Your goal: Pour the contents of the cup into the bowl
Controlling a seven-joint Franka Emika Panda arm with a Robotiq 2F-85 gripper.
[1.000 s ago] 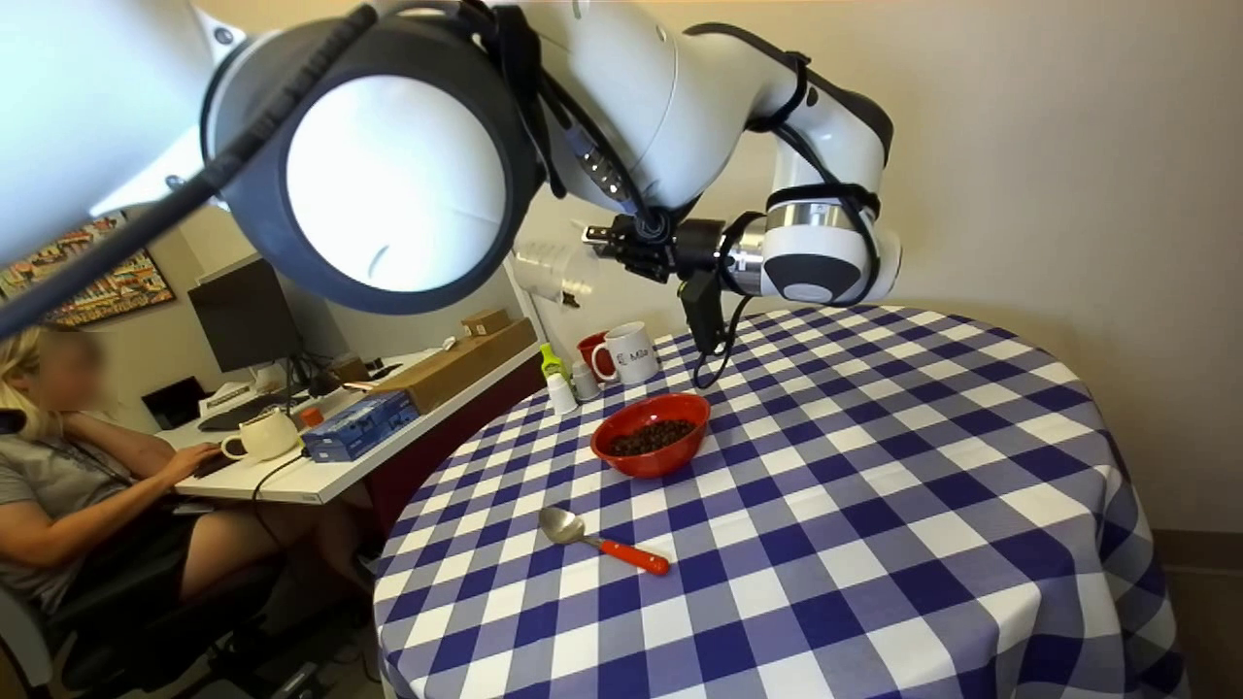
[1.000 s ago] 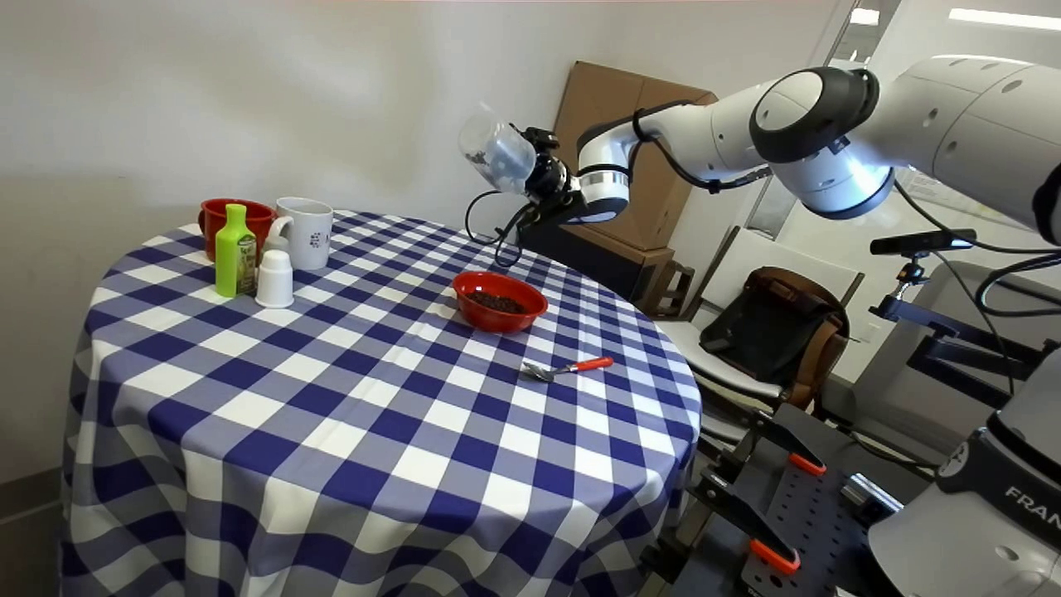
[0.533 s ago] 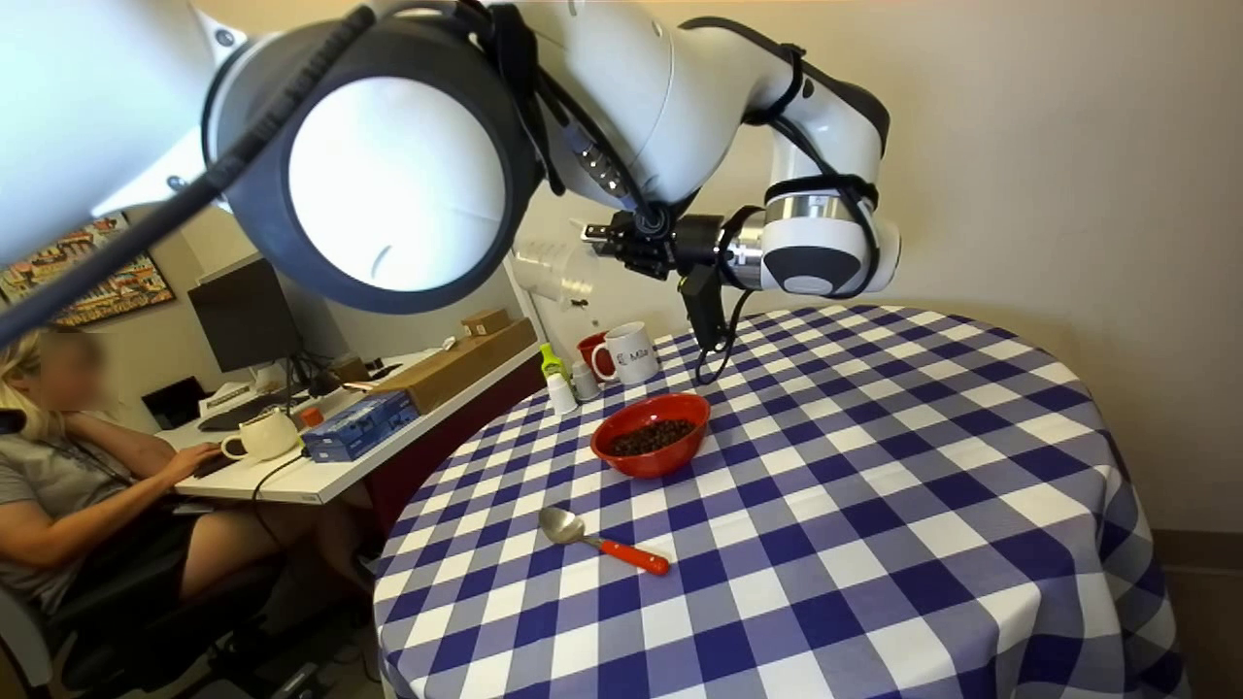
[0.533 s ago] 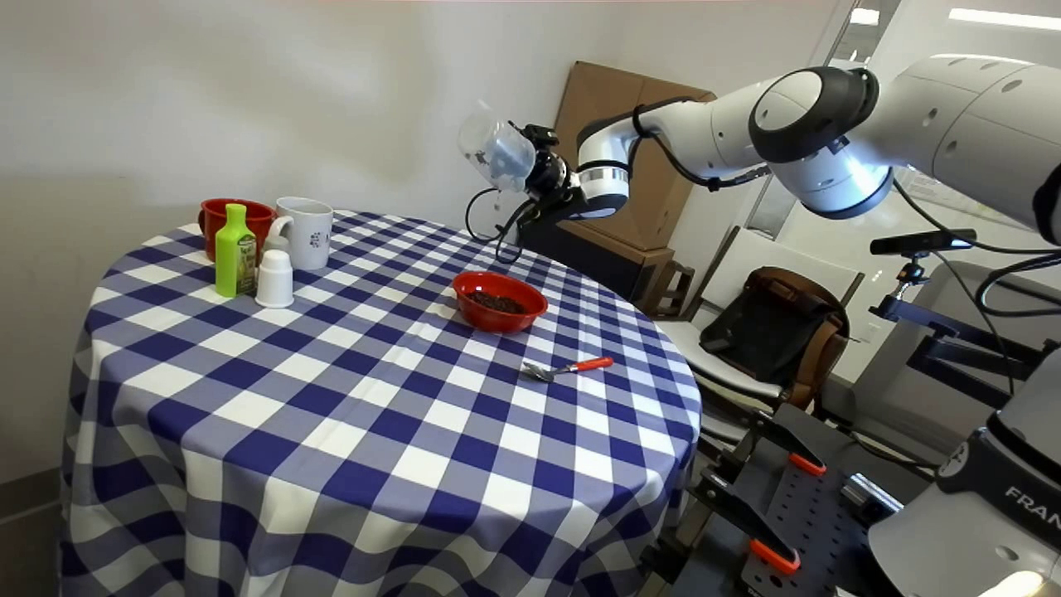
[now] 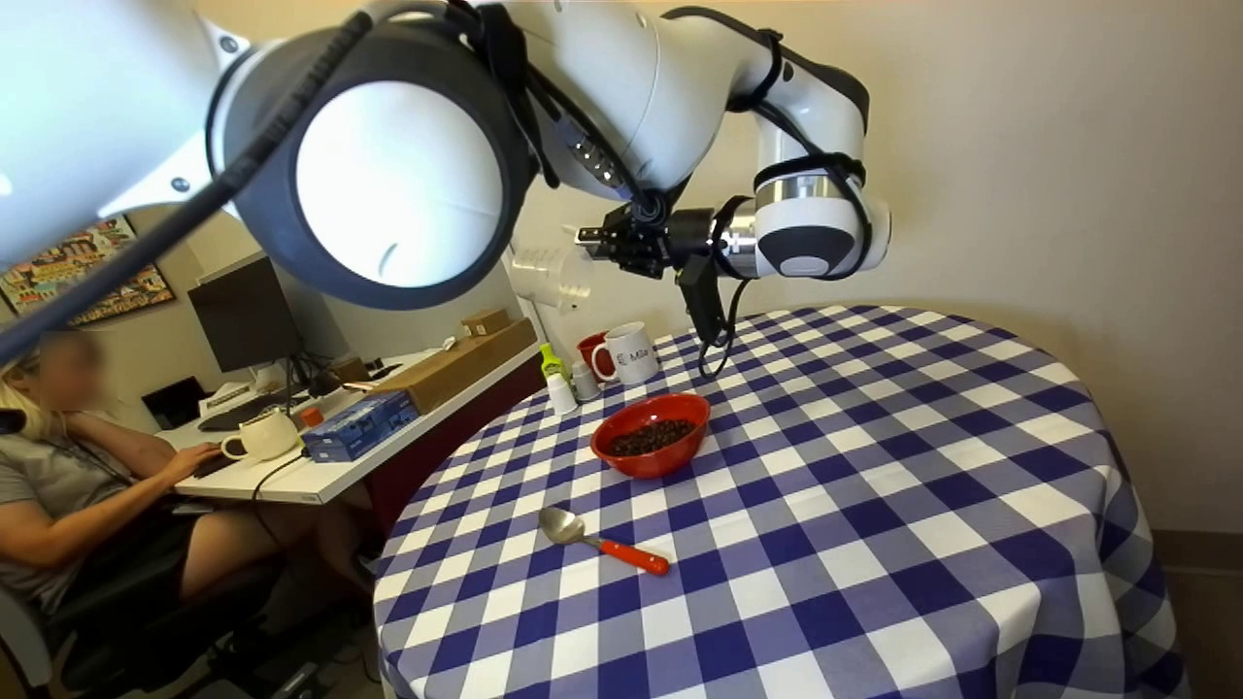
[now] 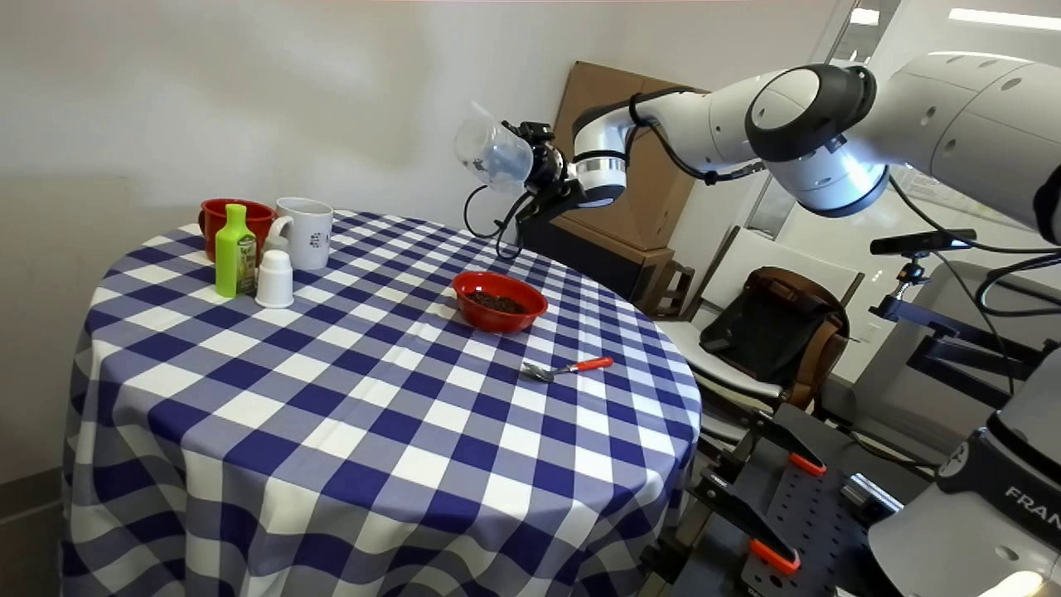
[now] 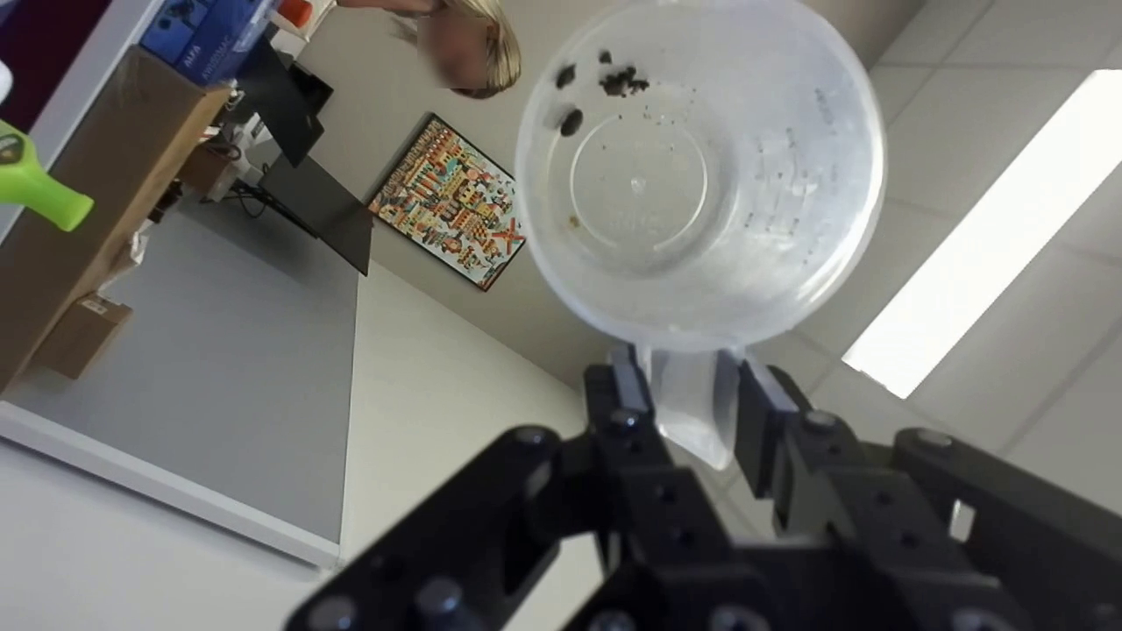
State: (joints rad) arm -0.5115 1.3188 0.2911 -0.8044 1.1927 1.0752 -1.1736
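The bench (image 5: 874,466) is round and is fully covered by a tablecloth (image 6: 373,398) in blue and white checks, whose folds are seen hanging at the border. On this cloth the red bowl (image 6: 497,323) is placed upright, and dark brown pieces (image 5: 653,438) are gathered in it. Near the bowl, a spoon (image 5: 612,549) with an orange-red handle is laid. Toward the edge, a small group is formed by a red mug (image 6: 236,222), a white mug (image 6: 308,236), a green bottle (image 6: 235,257), a white shaker (image 6: 275,282) and a grey shaker (image 5: 585,382). The clear plastic measuring cup (image 7: 701,202) is held in the air, higher than the bowl, and its handle is clasped between the two fingers of the tool (image 7: 691,386); it is tipped on its side, and a few dark crumbs (image 7: 624,83) are noticed inside. Whether it is situated exactly over the bowl cannot be told. In the room, a plain pale wall (image 5: 1020,194) is seen, and a large cardboard box (image 6: 653,199) is found near a chair (image 6: 775,259) carrying a black bag (image 6: 750,344). At a white desk (image 5: 311,478), a blond-haired person (image 5: 58,485) is seated near a monitor (image 5: 243,316). In the wrist view, a colourful framed picture (image 7: 451,202) and a bright ceiling lamp (image 7: 990,237) are shown.
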